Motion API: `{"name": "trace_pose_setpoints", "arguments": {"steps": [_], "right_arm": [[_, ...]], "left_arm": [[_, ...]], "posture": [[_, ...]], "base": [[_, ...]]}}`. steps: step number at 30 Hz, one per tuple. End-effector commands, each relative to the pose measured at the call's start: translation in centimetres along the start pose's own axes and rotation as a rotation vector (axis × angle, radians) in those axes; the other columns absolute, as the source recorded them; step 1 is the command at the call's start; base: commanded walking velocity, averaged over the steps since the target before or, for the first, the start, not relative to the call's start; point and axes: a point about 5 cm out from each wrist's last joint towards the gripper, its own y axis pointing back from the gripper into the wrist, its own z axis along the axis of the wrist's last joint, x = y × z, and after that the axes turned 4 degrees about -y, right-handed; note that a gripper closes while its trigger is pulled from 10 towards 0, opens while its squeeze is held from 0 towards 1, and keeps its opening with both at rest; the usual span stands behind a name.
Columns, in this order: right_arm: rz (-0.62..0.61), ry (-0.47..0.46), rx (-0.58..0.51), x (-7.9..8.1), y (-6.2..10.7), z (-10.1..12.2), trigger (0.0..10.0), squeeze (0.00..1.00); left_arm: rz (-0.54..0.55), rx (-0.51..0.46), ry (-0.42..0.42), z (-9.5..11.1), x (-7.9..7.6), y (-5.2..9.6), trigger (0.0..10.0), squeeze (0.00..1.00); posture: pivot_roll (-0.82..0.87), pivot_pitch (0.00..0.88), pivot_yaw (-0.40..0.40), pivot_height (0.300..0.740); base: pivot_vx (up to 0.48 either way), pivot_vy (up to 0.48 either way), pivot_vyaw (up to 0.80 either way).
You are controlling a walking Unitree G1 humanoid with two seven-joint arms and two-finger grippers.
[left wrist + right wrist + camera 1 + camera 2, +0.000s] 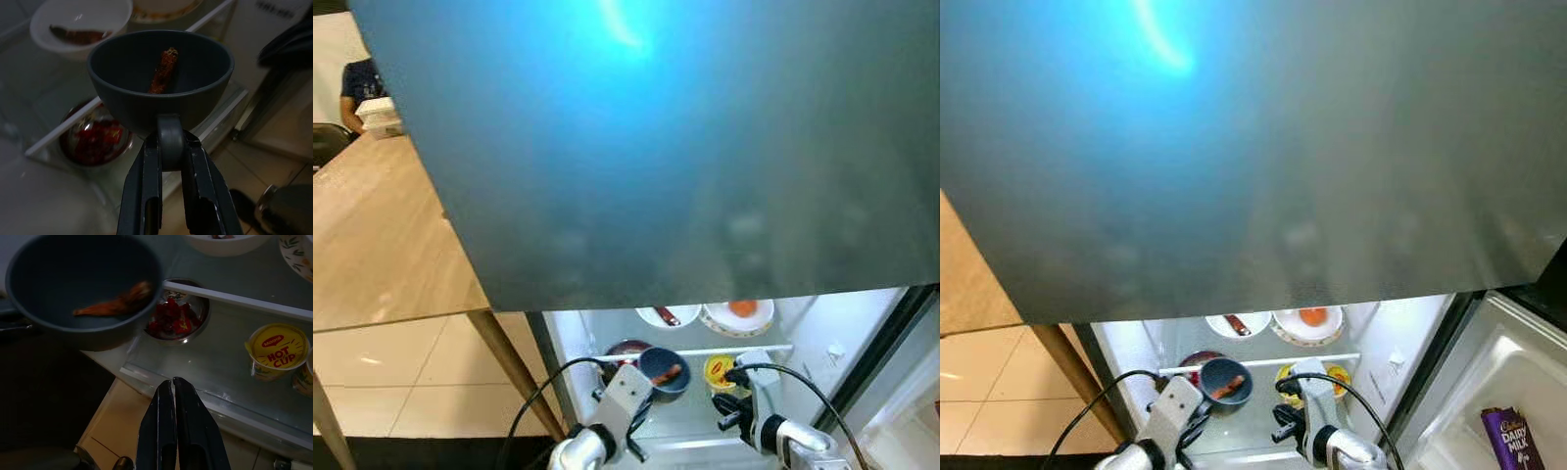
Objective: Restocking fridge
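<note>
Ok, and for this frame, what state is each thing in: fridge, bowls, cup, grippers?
Fridge: open, lit inside.
Left gripper: shut on dark bowl's handle.
Dark bowl: held in the air, one reddish piece inside.
Right gripper: shut, holding nothing.
White bowl: on upper shelf.
Patterned plate: upper shelf, orange food on it.
Hot Cup: sealed, on lower shelf.

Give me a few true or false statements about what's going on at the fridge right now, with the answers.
1. The left gripper holds a dark blue bowl by its handle. True.
2. The bowl is empty. False: a reddish piece of food lies in it.
3. The right gripper has its fingers closed on nothing. True.
4. The yellow Hot Cup stands on the table. False: it stands on a glass shelf in the fridge.
5. A chocolate bar sits in the fridge door. True.
</note>
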Motion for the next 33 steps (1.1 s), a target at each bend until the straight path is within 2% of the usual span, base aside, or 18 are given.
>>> {"name": "trace_pose_setpoints", "arguments": {"steps": [1,13,16,22,24,33], "right_arm": [[0.004,0.002,-0.042,-0.1,-0.1,1.0,10.0,0.0],[-0.037,-0.006,-0.164,-1.6,0.3,3.8,10.0,0.0],[-0.048,-0.014,-0.179,-1.8,0.4,4.1,10.0,0.0],[-0.06,-0.024,-0.205,-2.2,0.5,4.8,10.0,0.0],[-0.071,-0.022,-0.208,-2.5,0.5,5.3,10.0,0.0],[-0.057,-0.034,-0.234,-2.7,0.7,5.8,10.0,0.0]], "left_arm": [[-0.009,-0.035,-0.024,0.8,0.0,-0.4,10.0,0.0],[0.043,-0.078,-0.043,1.5,0.7,-0.5,10.0,0.0],[0.054,-0.099,-0.034,1.9,0.7,-0.6,10.0,0.0],[0.062,-0.214,-0.034,4.1,0.8,-1.3,10.0,0.0],[0.068,-0.296,-0.055,5.8,0.8,-1.8,10.0,0.0],[0.153,-0.374,-0.052,7.4,1.8,-1.8,10.0,0.0]], "posture": [[-0.07,0.0,0.042,0.641],[-0.07,0.0,0.048,0.588],[-0.07,0.0,0.046,0.588],[-0.07,0.0,0.043,0.588],[-0.07,0.0,0.043,0.575],[-0.07,0.0,0.043,0.54]], "base": [[0.0,0.0,0.0],[0.0,0.0,0.0],[0.0,0.0,0.0],[0.0,0.0,0.0],[0.0,0.0,0.0],[0.0,0.0,0.0]]}}
